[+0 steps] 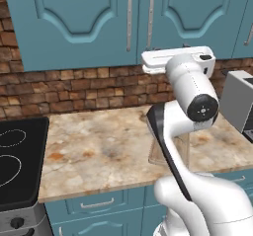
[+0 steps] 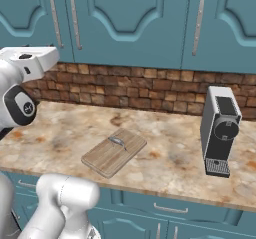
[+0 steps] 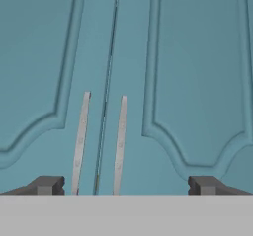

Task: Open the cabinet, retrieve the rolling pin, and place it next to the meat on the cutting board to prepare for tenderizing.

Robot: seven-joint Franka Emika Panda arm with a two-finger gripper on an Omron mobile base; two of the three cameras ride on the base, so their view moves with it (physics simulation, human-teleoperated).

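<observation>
Nearest the base: teal drawers (image 2: 170,209) with horizontal handles run under the front edge of the bench (image 2: 165,168).
Bench: marbled tan stone top, carrying the cutting board (image 2: 114,151) near its front edge.
Cutting board: flat, light-brown wood, lying at an angle to the bench edge.
Meat: small grey sliver (image 2: 118,142) resting on the far half of the cutting board.
Coffee machine: grey and dark, upright (image 2: 220,130), well apart from the cutting board on its right in the right base view.
Stove: black cooktop (image 1: 17,161) beyond the bench's other end, far from the cutting board.
Wall: brown brick band (image 2: 145,88) behind the cutting board, between bench and cabinet.
Gripper: (image 3: 125,184) raised above the cutting board's level, facing the cabinet; jaws spread wide, nothing between them.
Cabinet: teal wall unit (image 3: 197,82) above and behind the cutting board, both doors shut, two vertical silver handles (image 3: 120,143) flanking the centre seam, seen between the fingertips (image 3: 47,184).
Rolling pin: cannot tell where it is.
</observation>
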